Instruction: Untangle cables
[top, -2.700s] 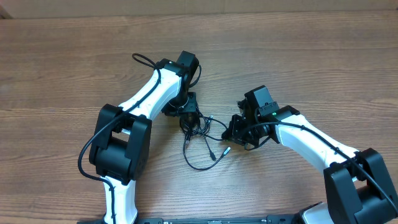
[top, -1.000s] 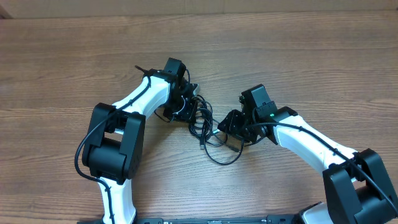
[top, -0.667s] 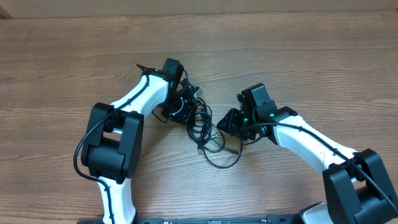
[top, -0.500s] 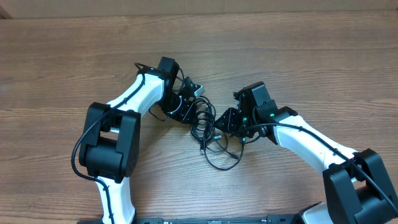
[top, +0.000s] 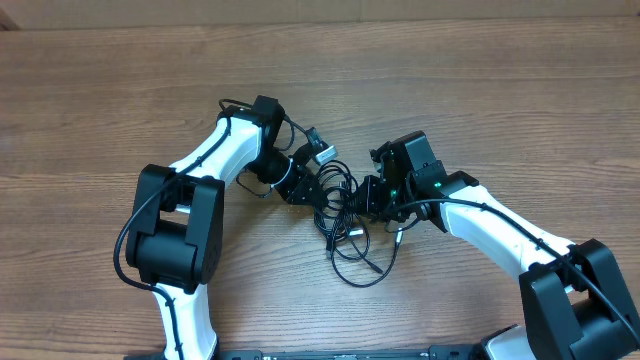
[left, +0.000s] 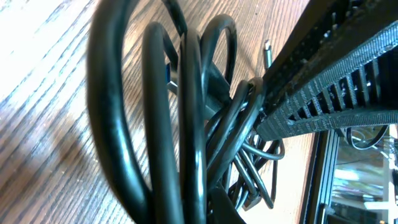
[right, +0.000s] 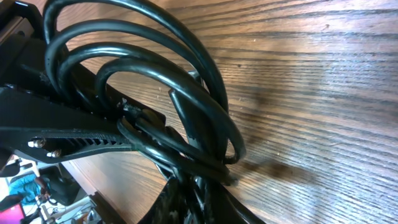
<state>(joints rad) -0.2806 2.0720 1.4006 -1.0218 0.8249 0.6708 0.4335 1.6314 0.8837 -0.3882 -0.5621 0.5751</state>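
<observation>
The thin black cables, bunched in overlapping loops, sit near the middle of the brown wooden table, strung between my two arms. One slack loop trails toward me and lies flat on the wood. A small pale grey camera sticks out at the far side of the bundle, on the left wrist.

My left gripper is clamped down on the cables. Its wrist view shows several strands crowded against the ribbed black finger. My right gripper meets the bundle from the other side, and its fingers look nipped onto the coils beside its black finger, though I can't count how many strands it has.

I judge this to be the pulling-apart step, and both grips hold more than one strand. To do it well I want to draw the hands apart slowly and low over the table while watching the middle of the knot. If the loops cinch tighter instead of sliding, I should stop, let one side go, and regrip on a single cord nearer a plug end.
</observation>
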